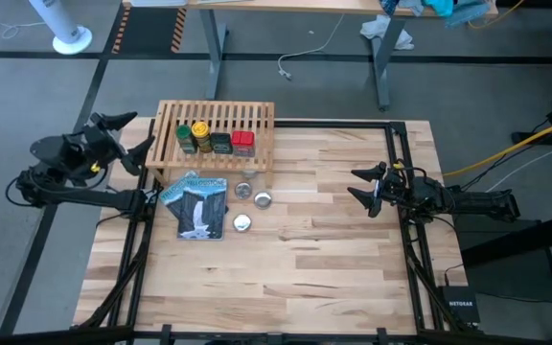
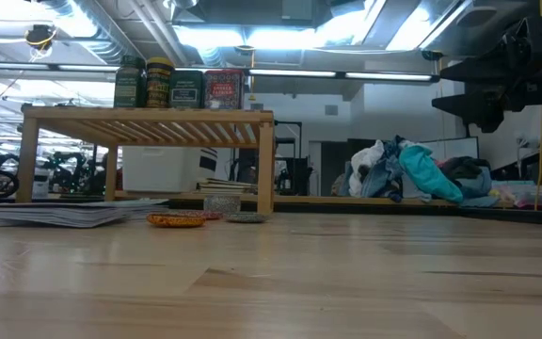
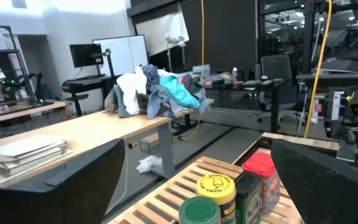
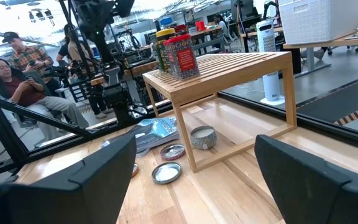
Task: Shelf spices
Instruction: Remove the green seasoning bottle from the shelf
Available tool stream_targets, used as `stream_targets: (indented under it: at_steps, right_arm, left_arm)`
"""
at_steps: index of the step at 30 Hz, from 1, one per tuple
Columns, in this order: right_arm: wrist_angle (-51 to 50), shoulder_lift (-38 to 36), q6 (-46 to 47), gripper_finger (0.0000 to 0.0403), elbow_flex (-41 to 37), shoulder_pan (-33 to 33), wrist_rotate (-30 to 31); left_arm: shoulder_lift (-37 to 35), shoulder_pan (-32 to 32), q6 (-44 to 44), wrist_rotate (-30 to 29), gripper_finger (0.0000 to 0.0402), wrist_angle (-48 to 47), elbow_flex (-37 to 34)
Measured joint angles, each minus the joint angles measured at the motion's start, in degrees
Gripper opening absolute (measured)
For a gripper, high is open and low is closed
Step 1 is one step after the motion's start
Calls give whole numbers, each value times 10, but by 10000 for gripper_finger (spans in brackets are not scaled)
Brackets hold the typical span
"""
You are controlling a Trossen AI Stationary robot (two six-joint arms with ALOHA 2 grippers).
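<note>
A: The pale butcher-block counter (image 1: 333,249) is bare up front; past that lie a flat blue-and-white packet (image 1: 197,204) and small silvery round tins (image 1: 263,199). What's on the low light-wood slatted shelf (image 1: 257,117)?

B: All four spices in a row: green-capped jar (image 1: 185,138), yellow-capped jar (image 1: 202,135), black boxy tin (image 1: 220,143), red boxy tin (image 1: 243,143). Probably light, rigid, slick; best pinched across the sides.

A: Grippers?

B: Left gripper (image 1: 130,137) hangs beside the shelf's end, right gripper (image 1: 362,186) well apart; both spread wide, holding nothing.
</note>
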Motion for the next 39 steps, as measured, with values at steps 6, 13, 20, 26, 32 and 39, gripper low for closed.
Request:
stream_targets:
  at_steps: [6, 13, 20, 26, 32, 39]
  right_arm:
    - [0, 0, 0, 335, 0, 0, 0]
    - [0, 0, 0, 335, 0, 0, 0]
    - [0, 0, 0, 335, 0, 0, 0]
    - [0, 0, 0, 335, 0, 0, 0]
    - [0, 0, 0, 335, 0, 0, 0]
    - [0, 0, 0, 335, 0, 0, 0]
  left_arm:
    - [32, 0, 16, 0, 400, 3, 47]
    - [45, -1, 39, -11, 400, -30, 78]
    - [43, -1, 21, -36, 400, -84, 101]
    - [43, -29, -4, -9, 400, -82, 92]
    - [54, -55, -34, 108, 400, -66, 61]
    - [96, -65, -40, 223, 400, -18, 60]
